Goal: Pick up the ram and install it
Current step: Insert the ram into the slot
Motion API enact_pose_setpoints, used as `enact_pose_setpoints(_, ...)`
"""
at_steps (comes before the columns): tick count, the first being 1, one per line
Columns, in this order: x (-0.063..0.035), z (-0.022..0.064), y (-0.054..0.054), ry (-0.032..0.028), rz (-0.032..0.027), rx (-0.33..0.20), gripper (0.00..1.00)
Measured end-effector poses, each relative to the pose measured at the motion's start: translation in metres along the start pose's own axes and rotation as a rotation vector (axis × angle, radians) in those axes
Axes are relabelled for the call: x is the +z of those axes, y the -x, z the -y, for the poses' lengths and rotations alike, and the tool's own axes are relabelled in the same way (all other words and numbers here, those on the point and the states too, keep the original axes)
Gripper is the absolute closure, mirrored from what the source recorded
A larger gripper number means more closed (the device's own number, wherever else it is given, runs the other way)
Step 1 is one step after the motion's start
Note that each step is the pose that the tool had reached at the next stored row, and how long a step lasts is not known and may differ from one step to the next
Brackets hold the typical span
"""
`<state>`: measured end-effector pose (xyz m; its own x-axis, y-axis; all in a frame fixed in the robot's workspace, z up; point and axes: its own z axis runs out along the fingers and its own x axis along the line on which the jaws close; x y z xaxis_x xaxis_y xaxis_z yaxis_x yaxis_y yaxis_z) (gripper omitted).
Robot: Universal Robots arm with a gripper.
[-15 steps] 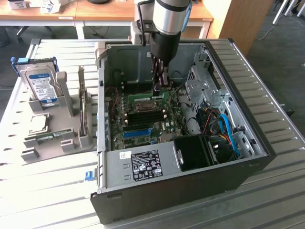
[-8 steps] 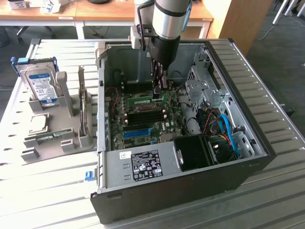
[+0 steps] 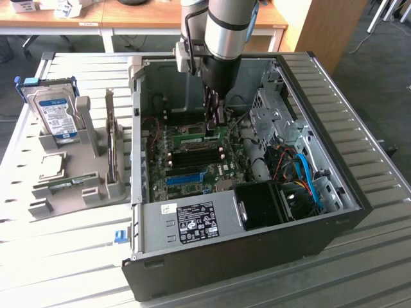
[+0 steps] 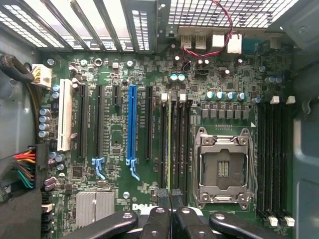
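Slatted table [image 3: 363, 102], open PC case [image 3: 257, 260] | hand [image 4: 170, 193] pinched narrow on ram [image 4: 169, 139] | above motherboard [image 4: 119, 62]

The arm [image 3: 226, 29] is a smooth silver-grey cylinder ringed by a black band, with a darker wrist section below. A pale grey box [image 3: 185, 58] sits on its side and a black cable [image 3: 187, 29] runs along it. The claw [image 4: 170, 193] is black, its linked bars joined by round pins.

Exterior view overlooks the case [image 3: 212, 269]; wrist view faces its motherboard [image 4: 234, 74] closely.
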<state>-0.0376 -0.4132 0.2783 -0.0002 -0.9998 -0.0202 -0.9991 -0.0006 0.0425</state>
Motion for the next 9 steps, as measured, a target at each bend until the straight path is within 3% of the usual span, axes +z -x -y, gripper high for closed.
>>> enact_pose_setpoints(9, 0.0101, 0.0004, -0.0002, -0.0006, 0.0000, 0.000, 0.88)
